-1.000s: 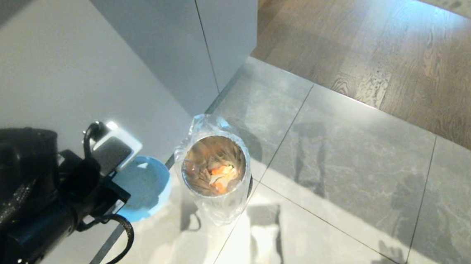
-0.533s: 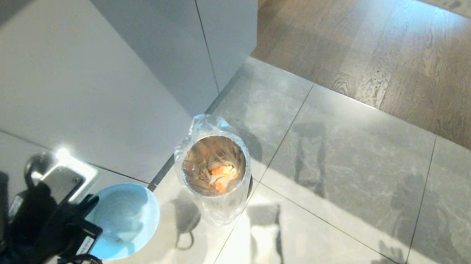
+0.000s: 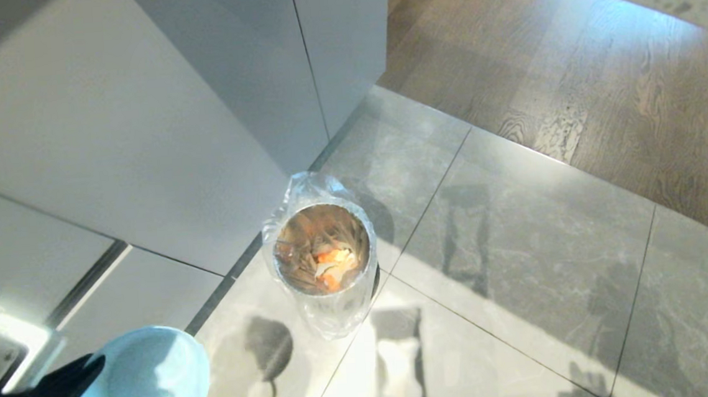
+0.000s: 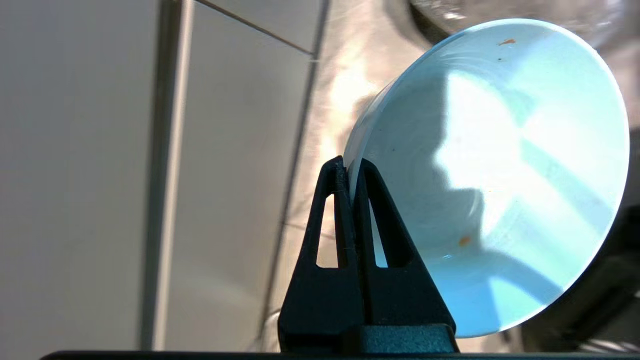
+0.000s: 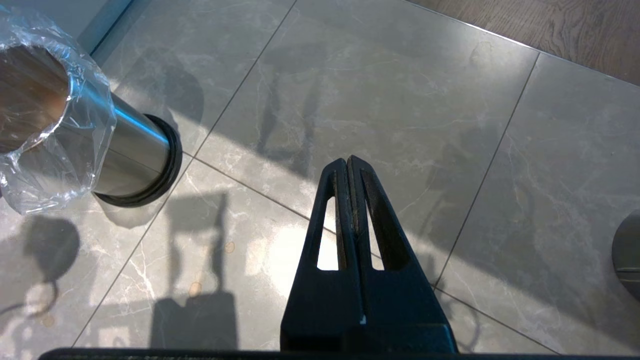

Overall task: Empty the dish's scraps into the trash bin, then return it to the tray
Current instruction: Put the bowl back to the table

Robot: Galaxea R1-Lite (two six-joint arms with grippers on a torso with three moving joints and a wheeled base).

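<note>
obstacles: trash bin (image 3: 324, 260) just beside cabinet (image 3: 137, 132) corner | free: open floor (image 3: 520, 261) right of the bin

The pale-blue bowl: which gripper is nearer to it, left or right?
Left. The left gripper is shut on the rim of the pale-blue bowl. The right gripper is shut over bare floor tiles, apart from the bowl.

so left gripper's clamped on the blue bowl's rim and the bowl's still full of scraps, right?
Not full. The left wrist view shows the dish nearly bare, only a few orange specks left. The left gripper is clamped on its rim, as you said.
</note>
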